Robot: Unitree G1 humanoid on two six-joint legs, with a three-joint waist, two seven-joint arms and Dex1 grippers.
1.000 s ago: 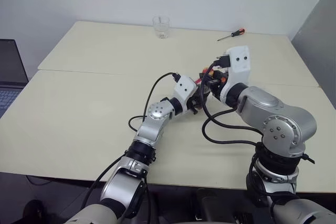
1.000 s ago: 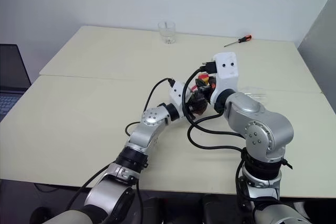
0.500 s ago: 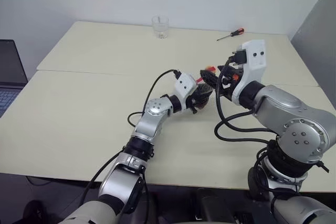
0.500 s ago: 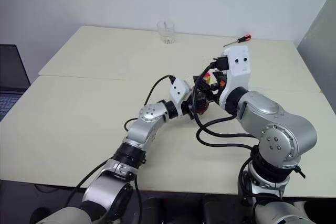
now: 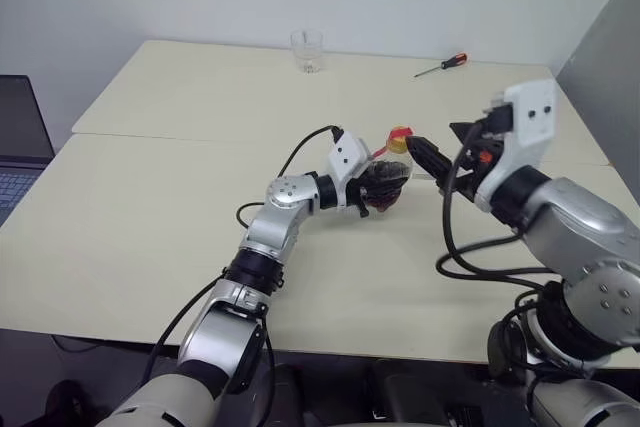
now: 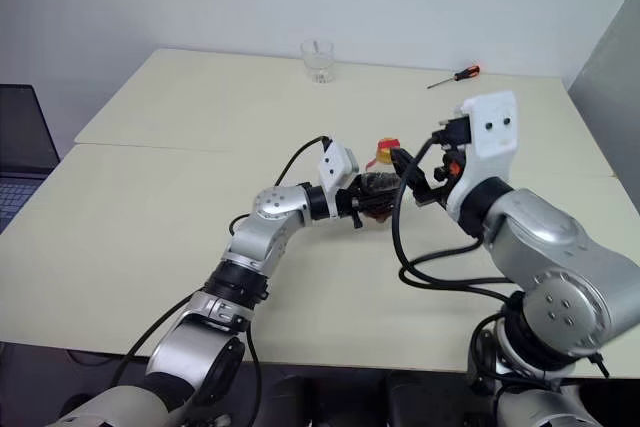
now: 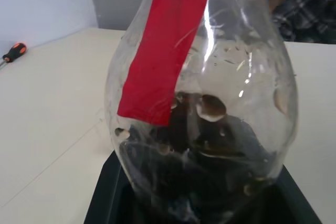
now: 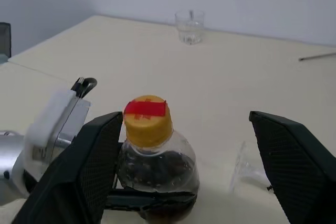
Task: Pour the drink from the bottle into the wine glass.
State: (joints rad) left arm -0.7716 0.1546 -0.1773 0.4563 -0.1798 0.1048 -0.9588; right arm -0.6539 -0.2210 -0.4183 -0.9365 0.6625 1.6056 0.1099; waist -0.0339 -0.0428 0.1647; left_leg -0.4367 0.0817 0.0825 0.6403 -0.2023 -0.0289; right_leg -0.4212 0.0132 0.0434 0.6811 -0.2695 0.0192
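Above the tabletop [image 5: 150, 197] centre, the left pincer [image 5: 372, 194] clamps the bottle [image 5: 385, 179], its yellow cap [image 8: 147, 114] on; the right pincer [image 5: 432, 155] stands wide beside it.

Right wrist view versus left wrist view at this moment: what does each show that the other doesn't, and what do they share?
Right wrist view: the yellow cap with red tape on top, the open right hand flanking it, and the tumbler near the far table edge. Left wrist view: a close look at the drink through clear plastic, a red strip running down the side, and the screwdriver's orange handle. Shared: the bottle, held by the shut left hand, and the cream table.
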